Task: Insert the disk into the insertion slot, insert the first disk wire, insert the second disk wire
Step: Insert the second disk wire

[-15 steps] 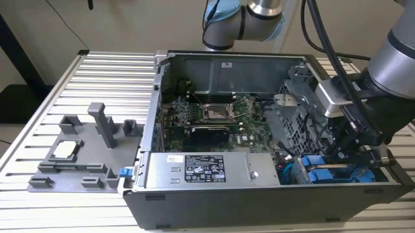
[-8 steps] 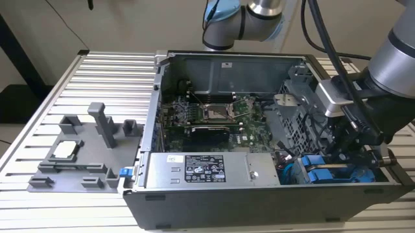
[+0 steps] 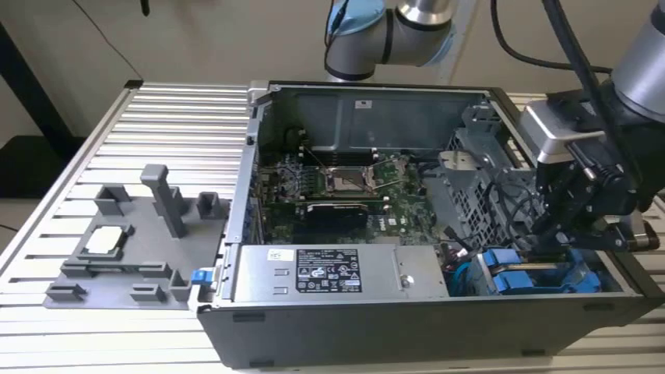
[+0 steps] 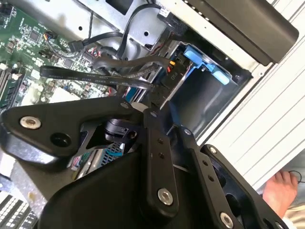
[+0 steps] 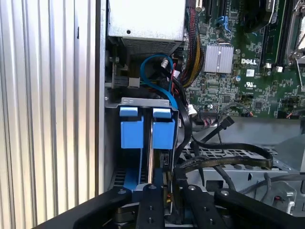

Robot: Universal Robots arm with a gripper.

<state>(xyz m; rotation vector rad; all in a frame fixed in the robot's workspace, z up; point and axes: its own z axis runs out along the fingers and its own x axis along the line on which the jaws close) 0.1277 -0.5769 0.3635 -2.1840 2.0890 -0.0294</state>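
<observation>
I have the gripper (image 3: pixel 550 241) down inside the open computer case (image 3: pixel 416 327), at the end of the case away from the grey fixture tray (image 3: pixel 114 249) that sits on the slatted table (image 3: pixel 156 117). It hangs over the drive cage, at the end away from the power-supply box (image 3: pixel 338 273).

In the first wrist view I see two blue carrier ends standing side by side in the insertion slot (image 5: pixel 143 101), just beyond the power-supply box. The disk (image 5: pixel 163 133) seems to be the one nearer the motherboard (image 5: pixel 248 62), seated in the cage with its blue end showing; I cannot be certain which of the two it is. A blue cable (image 5: pixel 155 71) loops between the cage and the power-supply box, and black cables (image 5: pixel 224 160) run across from the motherboard side toward the disk.

The gripper's black fingers (image 5: pixel 152 205) reach down beside the disk, close to where the black cables meet it. In the second wrist view the fingers (image 4: pixel 157 157) look drawn near each other around a small dark part, but I cannot tell whether they are pinching it or merely near it.

A person's hand shows beyond the table edge.
</observation>
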